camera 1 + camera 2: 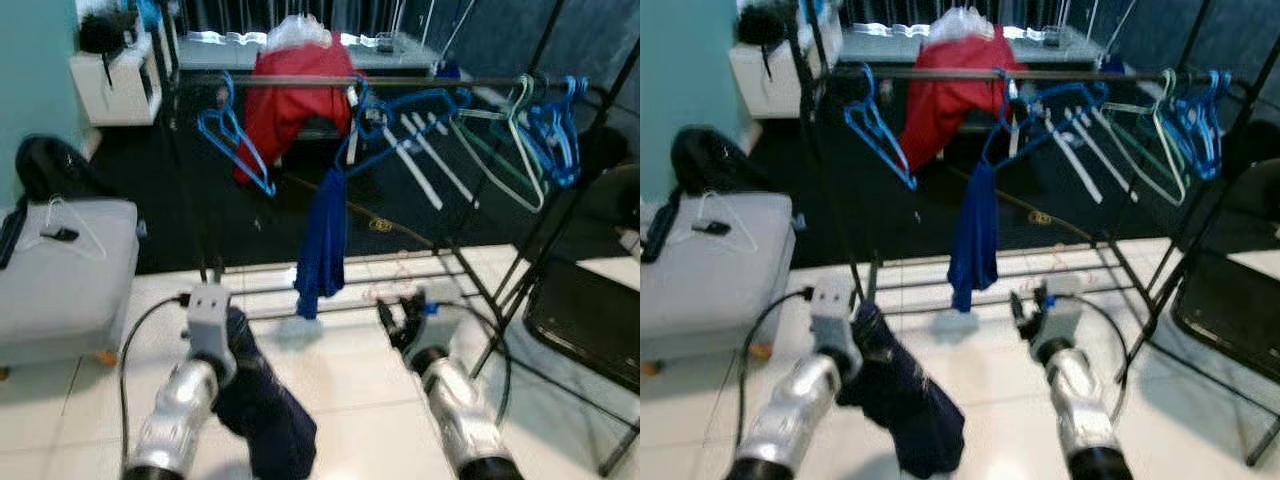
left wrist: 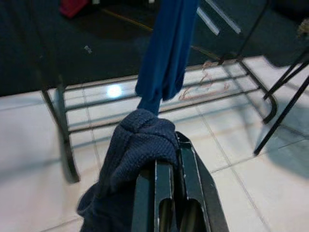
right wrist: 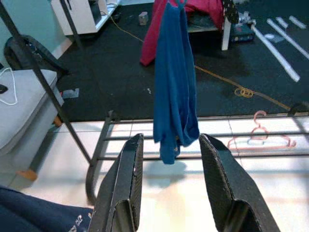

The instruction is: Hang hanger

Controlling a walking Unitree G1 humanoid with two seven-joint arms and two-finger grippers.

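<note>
Below the rack rail (image 1: 400, 82): left pincer (image 2: 170, 193) clamped on navy cloth (image 2: 130, 159); right pincer (image 3: 176, 188) agape, bare.

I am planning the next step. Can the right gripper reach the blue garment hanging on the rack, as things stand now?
Probably yes. The right gripper is open and holds nothing, and the blue garment hangs straight ahead of its fingers with nothing between them. The left gripper is shut on a dark cloth.
</note>
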